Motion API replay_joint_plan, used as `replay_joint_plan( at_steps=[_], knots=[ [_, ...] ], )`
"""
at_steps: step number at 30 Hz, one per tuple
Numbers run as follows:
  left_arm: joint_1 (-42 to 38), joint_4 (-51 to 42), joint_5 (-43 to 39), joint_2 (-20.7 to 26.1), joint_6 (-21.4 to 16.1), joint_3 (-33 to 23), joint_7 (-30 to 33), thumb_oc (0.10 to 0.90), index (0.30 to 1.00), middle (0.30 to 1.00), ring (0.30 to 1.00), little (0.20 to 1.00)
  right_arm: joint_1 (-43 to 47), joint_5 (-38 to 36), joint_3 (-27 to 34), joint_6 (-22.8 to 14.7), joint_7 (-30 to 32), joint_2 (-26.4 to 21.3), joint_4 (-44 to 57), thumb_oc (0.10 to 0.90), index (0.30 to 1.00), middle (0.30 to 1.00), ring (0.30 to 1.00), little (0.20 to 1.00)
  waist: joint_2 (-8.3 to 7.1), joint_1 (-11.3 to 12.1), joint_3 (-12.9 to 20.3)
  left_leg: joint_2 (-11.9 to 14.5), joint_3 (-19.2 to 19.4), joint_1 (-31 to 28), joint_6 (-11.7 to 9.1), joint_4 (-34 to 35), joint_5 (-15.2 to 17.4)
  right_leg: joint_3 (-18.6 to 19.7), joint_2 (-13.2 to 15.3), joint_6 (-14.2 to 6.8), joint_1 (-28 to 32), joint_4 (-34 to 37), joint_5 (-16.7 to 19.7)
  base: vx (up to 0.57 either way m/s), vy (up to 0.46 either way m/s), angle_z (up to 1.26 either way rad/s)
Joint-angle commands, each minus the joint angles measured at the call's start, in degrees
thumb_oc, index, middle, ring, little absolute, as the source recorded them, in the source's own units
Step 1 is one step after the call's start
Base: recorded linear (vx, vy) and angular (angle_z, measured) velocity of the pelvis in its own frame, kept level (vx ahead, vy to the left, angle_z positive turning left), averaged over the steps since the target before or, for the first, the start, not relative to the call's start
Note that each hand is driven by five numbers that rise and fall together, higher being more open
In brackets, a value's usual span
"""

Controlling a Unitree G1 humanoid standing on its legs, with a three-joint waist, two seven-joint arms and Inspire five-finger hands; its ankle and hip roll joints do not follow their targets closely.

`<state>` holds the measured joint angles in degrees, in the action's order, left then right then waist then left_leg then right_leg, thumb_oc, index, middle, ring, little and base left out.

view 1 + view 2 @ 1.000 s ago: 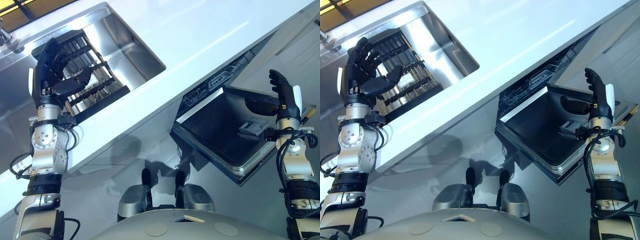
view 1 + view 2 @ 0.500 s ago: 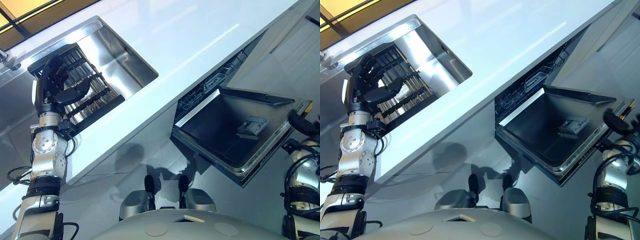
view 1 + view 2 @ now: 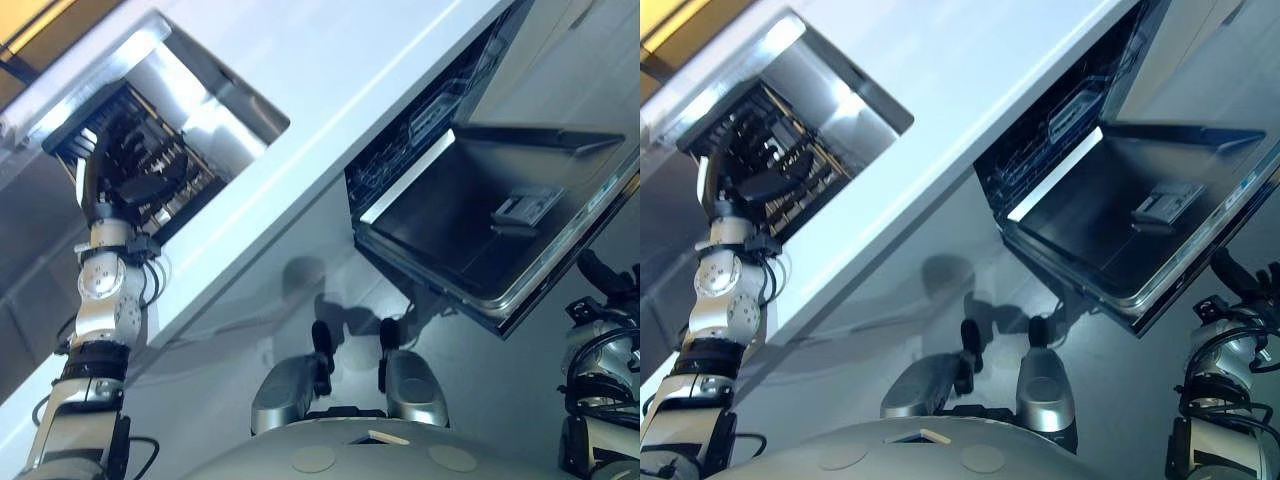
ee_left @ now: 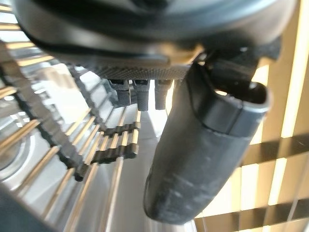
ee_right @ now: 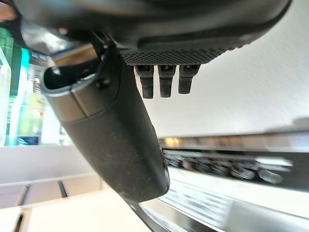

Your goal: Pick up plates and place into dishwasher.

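White counter [image 3: 340, 70] frames our sink [image 3: 215, 95]: left hand [image 3: 128, 165] relaxed open over its rack [image 3: 165, 195]; right hand [image 3: 608, 275] relaxed, empty, below the dishwasher door [image 3: 480, 235].

I'm looking down into a kitchen. A long white table [image 3: 330, 90] runs across my view with a stainless steel sink [image 3: 215, 95] set into it, and a dark dish rack [image 3: 130, 165] of metal bars sits in the basin; my left wrist view shows those bars up close. Under the table a built-in dishwasher [image 3: 420, 140] stands with its door [image 3: 480, 235] dropped open, the steel inner face and a detergent compartment [image 3: 527, 206] showing, and wire racks inside. Pale cabinet fronts [image 3: 590, 80] flank it, above a smooth grey floor [image 3: 250, 330].
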<state>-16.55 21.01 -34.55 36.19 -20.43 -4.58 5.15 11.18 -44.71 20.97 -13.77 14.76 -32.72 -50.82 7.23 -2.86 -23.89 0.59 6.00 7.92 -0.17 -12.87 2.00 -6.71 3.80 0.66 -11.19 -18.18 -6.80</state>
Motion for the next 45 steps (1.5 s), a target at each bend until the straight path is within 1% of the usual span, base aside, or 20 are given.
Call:
replay_joint_plan(
  at_steps=[1,3,8,11,13,16,17,19,20,22,23,25,28,30,34,38,41,43,44,45],
  knots=[
    [-2.26,-1.88,-2.36,2.17,-6.30,-3.08,-0.39,0.800,0.900,0.900,0.900,0.900,1.29,-6.78,-0.11,-3.76,-4.17,-5.36,0.53,0.800,0.900,0.900,0.900,0.900,-2.57,-0.07,0.33,-1.46,-1.16,6.26,1.86,-14.78,11.03,-3.00,-1.61,2.55,-3.11,-10.76,-8.38,-0.02,-0.031,0.04],
    [-2.69,-3.21,-2.90,2.31,-6.67,-3.14,-0.46,0.800,0.900,0.900,0.900,0.900,1.55,-9.64,-0.13,-0.98,-5.21,-4.69,-2.11,0.800,0.900,0.900,0.900,0.900,-2.78,0.54,-1.17,-1.86,-1.62,9.49,2.06,-17.66,11.37,-3.24,-1.82,2.90,-5.99,-14.22,-9.03,-0.06,-0.015,0.08],
    [-3.15,-7.39,-1.93,2.54,-7.05,-2.68,0.36,0.800,0.900,0.900,0.900,0.900,2.65,-17.75,-0.22,0.94,-8.59,-3.36,-4.50,0.800,0.900,0.900,0.900,0.900,-2.85,2.20,-3.40,-2.82,-2.66,15.02,2.28,-20.75,10.74,-4.17,-1.30,3.46,-10.99,-20.63,-10.34,-0.06,0.014,0.05],
    [-3.33,-11.43,-1.52,2.60,-5.97,-2.84,1.24,0.800,0.900,0.900,0.900,0.900,3.50,-15.06,-1.94,3.11,-10.96,-2.32,-4.01,0.800,0.900,0.900,0.900,0.900,-2.84,3.28,-4.22,-3.64,-2.97,18.13,2.72,-22.99,10.70,-4.65,-0.42,3.67,-14.61,-24.48,-10.88,-0.07,0.086,0.04],
    [-3.58,-13.23,-1.01,2.52,-5.17,-2.73,1.67,0.800,0.900,0.900,0.900,0.900,4.31,-15.89,-3.22,4.59,-13.97,-1.98,-3.50,0.800,0.900,0.900,0.900,0.900,-2.96,3.87,-4.46,-4.06,-3.17,19.48,2.90,-24.25,10.85,-4.86,0.11,3.61,-16.04,-26.20,-11.06,-0.05,0.076,0.03],
    [-3.34,-14.69,-1.08,2.07,-4.47,-2.96,1.44,0.800,0.900,0.900,0.900,0.900,5.16,-22.02,-5.84,10.54,-28.41,-0.38,1.10,0.800,0.900,0.900,0.900,0.900,-3.32,4.74,-4.50,-4.44,-3.66,20.52,3.03,-25.93,11.28,-5.16,1.09,3.56,-16.88,-27.74,-11.27,-0.02,0.071,0.09],
    [-2.98,-14.75,-1.00,1.58,-4.69,-3.08,0.96,0.800,0.900,0.900,0.900,0.900,5.05,-24.29,-7.69,13.33,-35.37,0.85,4.71,0.800,0.900,0.900,0.900,0.900,-3.52,5.02,-4.38,-4.60,-3.89,20.48,3.03,-26.14,11.38,-5.28,1.33,3.50,-16.98,-28.03,-11.30,0.01,0.075,0.08],
    [-2.61,-14.20,-1.17,0.87,-5.72,-2.89,0.29,0.800,0.900,0.900,0.900,0.900,4.61,-27.55,-11.57,16.78,-46.15,2.64,11.69,0.800,0.900,0.900,0.900,0.900,-3.92,5.31,-4.25,-4.65,-4.16,20.11,3.04,-25.60,11.10,-5.25,1.63,3.19,-16.90,-27.77,-10.97,0.02,0.074,0.04],
    [-2.45,-14.26,-1.24,0.74,-5.88,-2.84,0.16,0.800,0.900,0.900,0.900,0.900,4.50,-28.24,-12.67,17.52,-49.24,2.85,13.13,0.800,0.900,0.900,0.900,0.900,-4.02,5.40,-4.15,-4.70,-4.25,19.92,3.01,-25.29,10.93,-5.25,1.75,3.04,-16.82,-27.61,-10.84,0.02,0.060,-0.12],
    [-2.59,-13.89,-1.96,0.62,-6.86,-2.06,0.08,0.800,0.900,0.900,0.900,0.900,6.22,-31.35,-16.93,19.50,-58.91,3.12,20.16,0.800,0.900,0.900,0.900,0.900,-4.42,5.86,-3.96,-4.55,-4.49,19.04,2.99,-23.63,10.16,-5.19,1.89,2.60,-16.24,-26.46,-10.22,0.01,0.047,-0.24],
    [-2.62,-13.92,-2.11,0.54,-7.17,-1.83,0.08,0.800,0.900,0.900,0.900,0.900,6.97,-31.38,-18.68,19.33,-62.95,3.55,23.56,0.800,0.900,0.900,0.900,0.900,-4.63,6.01,-3.97,-4.52,-4.60,18.48,3.01,-22.74,9.83,-5.18,1.86,2.45,-15.81,-25.78,-9.98,0.00,0.027,-0.21],
    [-3.31,-13.63,-1.92,0.65,-7.65,-0.82,0.28,0.800,0.900,0.900,0.900,0.900,9.19,-31.81,-22.95,18.66,-62.71,5.29,35.09,0.800,0.900,0.900,0.900,0.900,-5.08,6.24,-3.93,-4.47,-4.77,17.70,3.04,-21.18,9.26,-5.07,1.77,2.10,-15.18,-24.34,-9.40,-0.01,0.022,-0.14],
    [-4.82,-12.93,-1.58,0.54,-7.77,0.36,0.80,0.800,0.900,0.900,0.900,0.900,12.92,-28.81,-27.49,17.60,-62.72,8.30,47.71,0.800,0.900,0.900,0.900,0.900,-5.76,6.56,-3.67,-4.40,-5.13,16.23,2.98,-18.78,8.39,-5.04,1.51,1.62,-13.73,-21.46,-8.32,-0.01,0.031,-0.20],
    [-5.65,-12.11,-1.92,0.45,-7.53,0.85,0.67,0.800,0.900,0.900,0.900,0.900,15.00,-26.31,-29.57,17.98,-58.57,10.32,54.05,0.800,0.900,0.900,0.900,0.900,-5.97,6.76,-3.14,-4.35,-5.45,14.62,2.87,-16.69,7.79,-5.06,1.31,1.34,-12.04,-18.90,-7.64,0.02,0.031,-0.36],
    [-6.16,-10.82,-2.26,-0.26,-7.22,1.32,-0.35,0.800,0.900,0.900,0.900,0.900,17.22,-24.95,-31.15,19.02,-52.72,12.69,58.67,0.800,0.900,0.900,0.900,0.900,-6.11,7.20,-1.83,-4.49,-6.12,10.91,2.81,-12.15,6.53,-5.03,0.80,0.97,-8.36,-13.95,-6.63,0.06,0.042,-0.24],
    [-5.97,-9.52,-2.62,-1.04,-7.26,1.74,-1.42,0.800,0.900,0.900,0.900,0.900,17.38,-24.08,-31.16,17.91,-46.66,14.90,59.32,0.800,0.900,0.900,0.900,0.900,-6.36,7.52,0.23,-4.86,-6.50,7.91,2.97,-8.31,5.49,-5.29,0.41,0.43,-5.12,-9.33,-5.49,0.05,0.031,0.09],
    [-5.20,-9.00,-2.54,-1.64,-7.40,1.84,-2.02,0.800,0.900,0.900,0.900,0.900,16.02,-23.79,-30.30,16.76,-44.67,16.08,58.15,0.800,0.900,0.900,0.900,0.900,-6.48,7.38,1.96,-4.88,-6.56,5.78,3.10,-5.43,4.71,-5.43,0.10,0.06,-3.22,-6.44,-4.51,0.06,0.022,0.33],
    [-4.21,-8.93,-2.55,-2.22,-7.71,1.93,-2.20,0.800,0.900,0.900,0.900,0.900,14.59,-23.05,-29.36,14.95,-41.93,16.52,56.76,0.800,0.900,0.900,0.900,0.900,-6.53,7.22,3.19,-4.95,-6.52,4.37,3.06,-3.84,4.45,-5.53,-0.03,-0.26,-1.65,-4.46,-4.06,0.06,0.032,0.58],
    [-2.60,-8.79,-2.08,-3.38,-8.02,1.80,-2.72,0.800,0.900,0.900,0.900,0.900,12.17,-19.69,-27.35,12.80,-37.72,17.00,53.32,0.800,0.900,0.900,0.900,0.900,-6.55,6.93,4.76,-5.05,-6.26,2.30,3.00,-1.93,4.44,-5.68,0.01,-0.74,0.34,-2.28,-3.79,0.06,0.040,0.42],
    [-2.14,-8.86,-1.97,-3.64,-8.13,1.72,-2.79,0.800,0.900,0.900,0.900,0.900,11.54,-18.92,-26.75,12.07,-36.48,16.91,52.33,0.800,0.900,0.900,0.900,0.900,-6.52,6.85,5.19,-5.05,-6.20,1.91,2.97,-1.38,4.33,-5.68,-0.03,-0.82,0.69,-1.70,-3.63,0.09,0.065,0.45]
  ],
)
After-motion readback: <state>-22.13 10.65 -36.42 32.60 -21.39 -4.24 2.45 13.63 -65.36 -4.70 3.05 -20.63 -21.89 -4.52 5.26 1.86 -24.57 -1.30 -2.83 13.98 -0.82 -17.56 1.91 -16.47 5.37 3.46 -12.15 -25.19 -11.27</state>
